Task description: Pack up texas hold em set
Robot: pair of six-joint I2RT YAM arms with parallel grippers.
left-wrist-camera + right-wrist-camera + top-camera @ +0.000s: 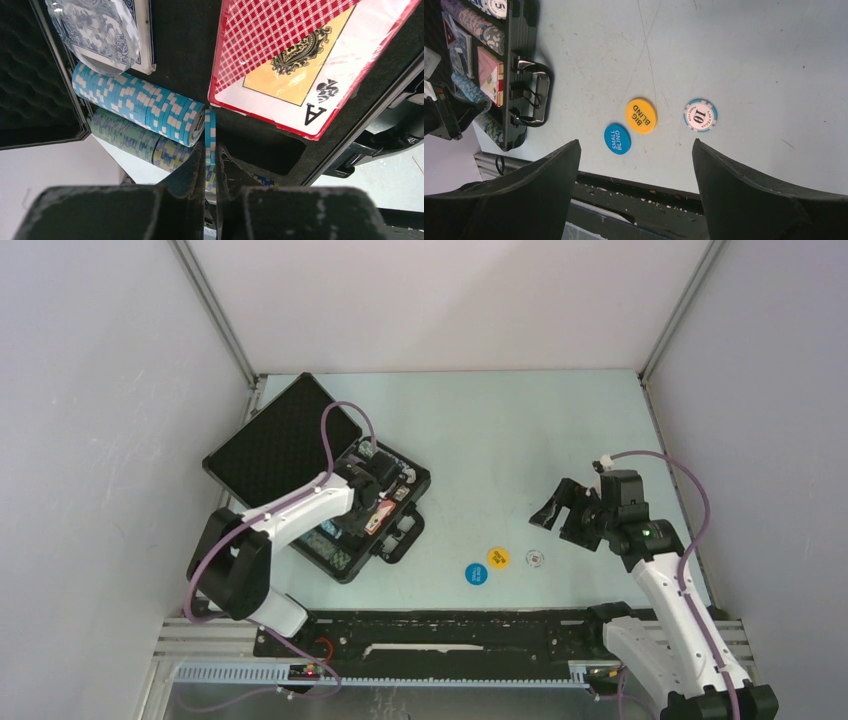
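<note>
Left wrist view puts you right over the open briefcase (352, 574), which sits at the left of the table with its foam-lined lid tipped back toward the far left. The left gripper (210, 165) is pinched nearly closed on a single light-blue chip (210, 131), held on edge just beside the end of the light-blue chip row (140, 107). A green chip row (132, 139) lies alongside it. The red card deck (295, 65) and the wrapped blue card deck (107, 30) already lie in their slots beyond. Treat the chips as light, rigid and slick. A thin rim grip like this one can let a chip pivot or pop free, so you probably want to seat it flush against the row before you let go. The decks look film-wrapped and slippery, better taken across their short sides. The right gripper (635, 145) hangs well above the table with its jaws spread wide, holding and touching nothing. Below it lie the blue disc (617, 138) marked small blind, the yellow disc (641, 115) marked big blind just beside it, and a loose chip (700, 114) a little farther right. All three sit flat on the table, to the right of the case. Flat pieces like these give you almost no edge to grab, so expect to press down and close across the full width.
</note>
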